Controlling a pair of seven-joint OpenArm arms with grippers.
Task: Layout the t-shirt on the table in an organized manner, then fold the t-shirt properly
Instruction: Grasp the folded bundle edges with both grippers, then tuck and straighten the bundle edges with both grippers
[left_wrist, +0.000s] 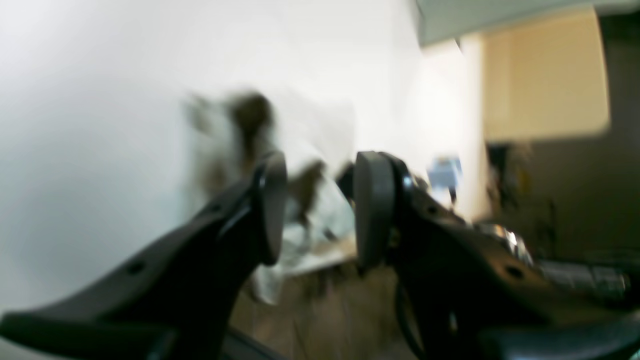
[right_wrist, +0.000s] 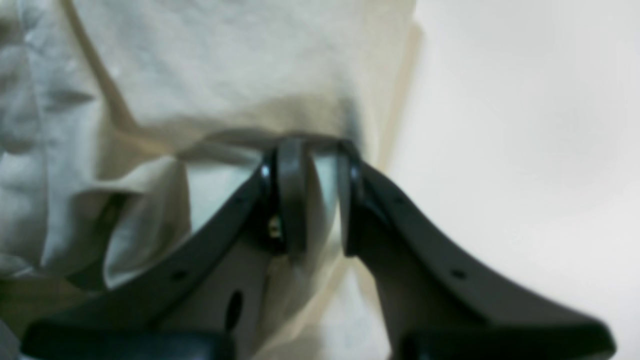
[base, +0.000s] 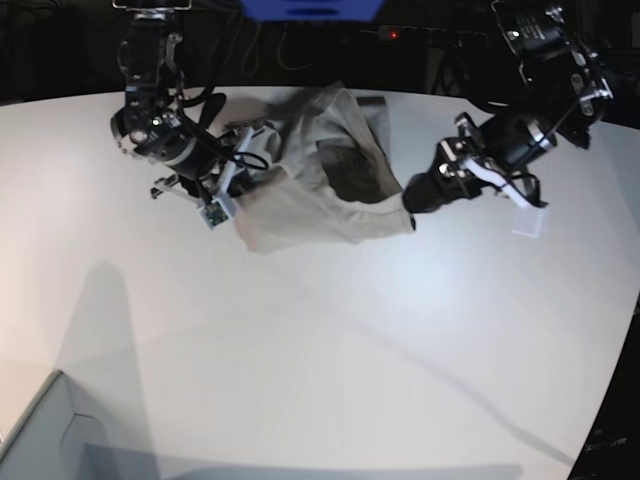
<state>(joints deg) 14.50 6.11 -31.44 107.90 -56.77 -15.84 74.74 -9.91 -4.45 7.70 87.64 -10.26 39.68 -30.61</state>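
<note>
Jaws: right gripper (right_wrist: 315, 195) pinches the t-shirt (base: 320, 185) hem; left gripper (left_wrist: 320, 210) gapes empty. Soft, limp, light cloth; grab corners.

The left wrist view is smeared pretty badly, so the t-shirt (left_wrist: 300, 200) is reduced to a blur there. The pale box (base: 40, 440) is cut off at the near left corner.

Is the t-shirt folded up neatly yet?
No. The t-shirt lies bunched and wrinkled on the table, one side pinched by the right gripper.
</note>
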